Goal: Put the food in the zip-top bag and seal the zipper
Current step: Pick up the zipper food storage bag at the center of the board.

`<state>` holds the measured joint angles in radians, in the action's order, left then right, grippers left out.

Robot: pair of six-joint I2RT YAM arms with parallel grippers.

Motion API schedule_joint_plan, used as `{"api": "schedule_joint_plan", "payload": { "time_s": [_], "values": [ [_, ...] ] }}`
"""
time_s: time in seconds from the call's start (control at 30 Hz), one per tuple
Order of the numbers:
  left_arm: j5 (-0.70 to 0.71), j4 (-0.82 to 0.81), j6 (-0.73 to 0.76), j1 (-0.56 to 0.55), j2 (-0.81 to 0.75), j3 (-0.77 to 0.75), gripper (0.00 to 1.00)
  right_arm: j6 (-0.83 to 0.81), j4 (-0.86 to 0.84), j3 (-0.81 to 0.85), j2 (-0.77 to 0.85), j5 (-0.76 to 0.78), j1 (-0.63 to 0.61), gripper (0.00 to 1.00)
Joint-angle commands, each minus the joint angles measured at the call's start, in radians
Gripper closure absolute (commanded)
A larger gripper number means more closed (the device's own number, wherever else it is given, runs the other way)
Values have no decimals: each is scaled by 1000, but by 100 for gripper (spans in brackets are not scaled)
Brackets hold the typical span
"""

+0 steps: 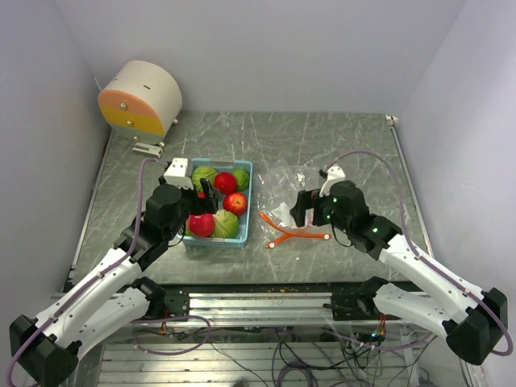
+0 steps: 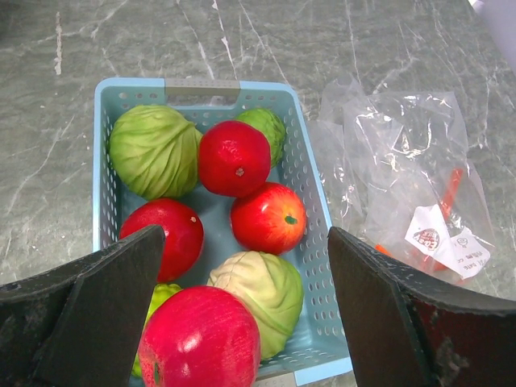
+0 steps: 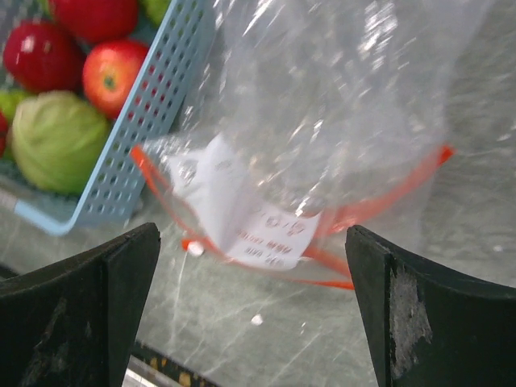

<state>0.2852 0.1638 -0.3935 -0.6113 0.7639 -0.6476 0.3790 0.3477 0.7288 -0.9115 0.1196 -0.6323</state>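
- While glossy red balls (image 2: pixel 234 157) and ribbed green heads (image 2: pixel 153 151) fill the perforated blue tray (image 2: pixel 310 201) mid-frame, the crinkled clear bag (image 2: pixel 395 161) lies just right of it.
- Left gripper (image 2: pixel 243 258) hovers over the tray, jaws wide, empty.
- Right gripper (image 3: pixel 251 242) hangs over the bag, likewise wide and empty.

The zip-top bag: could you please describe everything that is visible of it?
The zip-top bag is clear, thin, crinkled plastic with an orange zipper along its near edge; the two strips stand apart, so the mouth looks open. A white printed label sits near the zipper. It lies limp on the grey table, just right of the blue tray, holding none of the food. Nothing grips it.
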Motion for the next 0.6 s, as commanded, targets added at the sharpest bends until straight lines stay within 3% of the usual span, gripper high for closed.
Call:
{"api": "schedule_joint_plan", "payload": {
  "time_s": [0.0,0.1,0.27,0.57],
  "values": [
    [9,-2,-4,8,-4,-10,7,-7,-20,-53,-22,-13,-124,1],
    [11,2,-3,8,-2,-12,7,3,17,-41,-47,101,-254,6],
    [11,1,-4,8,-5,-8,7,-1,65,-3,-85,213,-365,10],
    [5,-1,-11,8,-6,3,7,-92,13,29,-206,355,-389,11]
  ]
}}
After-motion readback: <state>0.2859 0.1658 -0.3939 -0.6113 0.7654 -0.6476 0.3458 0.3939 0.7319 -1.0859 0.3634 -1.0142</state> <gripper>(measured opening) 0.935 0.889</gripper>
